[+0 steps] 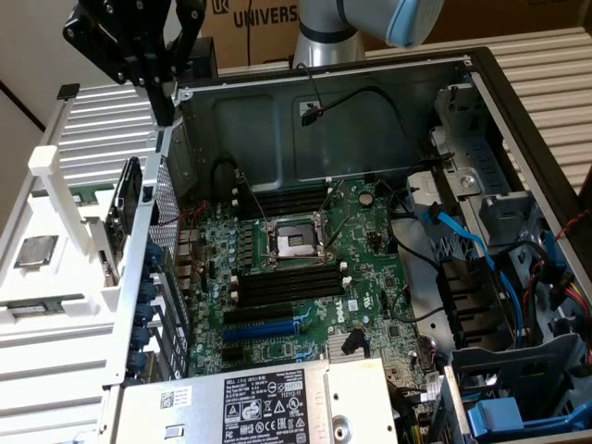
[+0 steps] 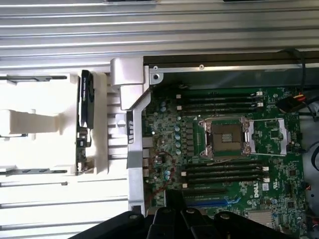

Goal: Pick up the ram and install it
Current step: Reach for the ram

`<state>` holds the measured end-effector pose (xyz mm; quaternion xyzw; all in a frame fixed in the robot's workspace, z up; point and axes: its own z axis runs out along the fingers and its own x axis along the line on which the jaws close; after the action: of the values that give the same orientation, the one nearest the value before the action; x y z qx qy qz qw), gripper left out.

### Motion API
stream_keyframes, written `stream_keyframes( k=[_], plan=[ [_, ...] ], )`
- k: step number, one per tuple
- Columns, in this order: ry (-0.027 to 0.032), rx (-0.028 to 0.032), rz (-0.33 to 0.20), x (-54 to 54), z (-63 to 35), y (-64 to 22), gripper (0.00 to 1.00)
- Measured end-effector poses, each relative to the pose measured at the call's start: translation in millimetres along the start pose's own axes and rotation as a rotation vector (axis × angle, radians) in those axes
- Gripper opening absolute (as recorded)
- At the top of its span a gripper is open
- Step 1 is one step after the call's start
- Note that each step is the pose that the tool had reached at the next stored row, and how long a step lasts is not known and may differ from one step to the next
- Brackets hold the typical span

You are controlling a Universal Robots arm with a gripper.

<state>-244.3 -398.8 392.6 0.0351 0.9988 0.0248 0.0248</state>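
In the exterior view the gripper (image 1: 153, 88) hovers at 12 o'clock of the ram (image 1: 125, 208). The ram stands on edge in a white rack (image 1: 48, 165), at 9 o'clock of the motherboard (image 1: 305, 277). I cannot tell how far the jaws are open.

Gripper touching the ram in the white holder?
Apart. In the wrist view a stretch of white holder and the case wall lie between the gripper and the ram, which stands on edge in the holder.

"UNIVERS" is printed on the cardboard box (image 1: 248, 20). "DELL" is read on the motherboard (image 2: 259, 189). Fine print on the power-supply label (image 1: 264, 403) is not legible.
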Motion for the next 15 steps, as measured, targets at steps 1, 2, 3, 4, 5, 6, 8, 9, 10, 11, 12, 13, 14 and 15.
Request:
stream_keyframes(
  k=[1, 2, 3, 4, 5, 6, 8, 9, 10, 11, 12, 13, 14, 15],
  plan=[
    [-0.0005, -0.0001, 0.0, 4.6, -0.2, -0.3, 0.1],
    [-0.0006, -0.0001, 0.0, 9.2, -0.4, -0.6, 0.1],
    [-0.0006, -0.0001, 0.0, 13.5, -0.7, -0.8, 0.1],
    [-0.0006, -0.0001, 0.0, 17.8, -0.9, -0.9, 0.1],
    [-0.0005, 0.0, 0.0, 21.9, -1.1, -0.9, 0.1],
    [-0.0006, 0.0, 0.0, 26.1, -1.2, -0.9, 0.1],
    [-0.0005, 0.0, 0.0, 43.3, -2.0, -1.7, 0.1],
    [-0.0006, 0.0, 0.0, 47.9, -2.1, -1.9, 0.1],
    [-0.0008, -0.0001, 0.0, 52.2, -2.2, -2.2, 0.1],
    [-0.0008, -0.0001, 0.0, 56.6, -2.4, -2.5, 0.1],
    [-0.0013, 0.0, 0.0, 65.9, -2.7, -3.2, 0.1],
    [-0.0015, -0.0001, 0.0, 70.2, -2.9, -3.4, 0.1],
    [-0.0015, -0.0001, 0.0, 74.8, -3.1, -3.8, 0.1],
    [-0.0016, -0.0001, 0.0, 79.6, -3.3, -4.2, 0.1]
  ],
)
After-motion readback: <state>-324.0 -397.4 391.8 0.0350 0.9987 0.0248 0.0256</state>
